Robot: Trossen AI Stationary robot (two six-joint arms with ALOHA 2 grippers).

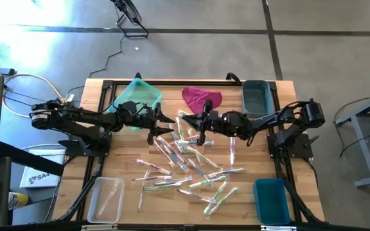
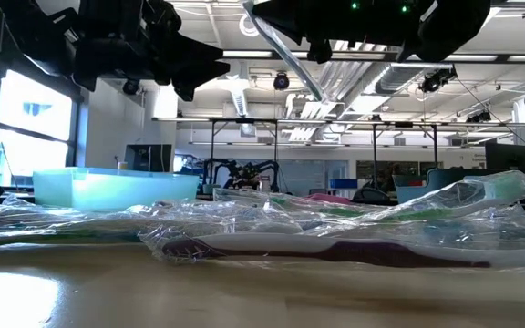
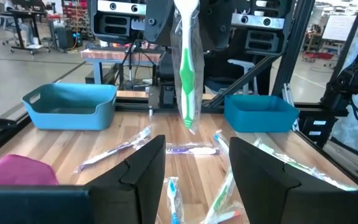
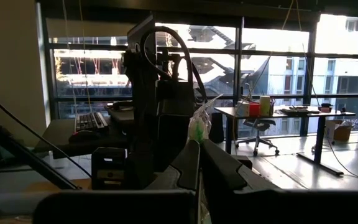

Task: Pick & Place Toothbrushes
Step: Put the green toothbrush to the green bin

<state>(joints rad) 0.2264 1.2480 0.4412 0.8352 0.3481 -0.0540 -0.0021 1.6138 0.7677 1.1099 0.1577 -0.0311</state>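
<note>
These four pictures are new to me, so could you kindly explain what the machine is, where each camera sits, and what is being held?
It is a two-armed robot at a wooden table. One camera looks down from above, one sits at table height, and one rides on each wrist. Wrapped toothbrushes lie scattered mid-table, among four bins and a magenta cloth. The right gripper is shut on a green toothbrush, which hangs in its clear wrapper above the pile; the left wrist camera sees it head-on. The left gripper faces it, open and empty.
</note>
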